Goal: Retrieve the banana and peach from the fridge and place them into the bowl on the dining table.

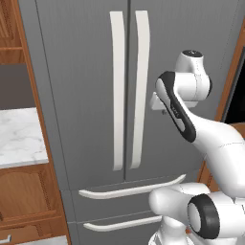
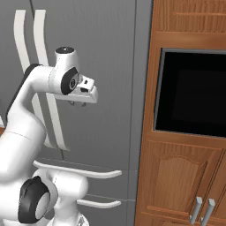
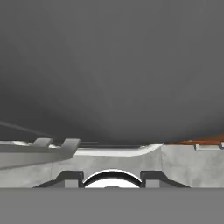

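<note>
The grey French-door fridge stands right in front of me with both doors shut, its two long white handles side by side at the middle seam. The banana and peach are hidden behind those doors. The bowl and dining table are out of view. My gripper hangs close to the right door, right of the handles, at about mid-height, pointing down. Its two short dark fingertips stand apart with nothing between them. In the hand view the plain grey door runs down to a white drawer handle.
Two lower fridge drawers carry white curved handles. A marble counter over wooden cabinets sits left of the fridge. On its right, a wooden cabinet wall holds a black built-in oven.
</note>
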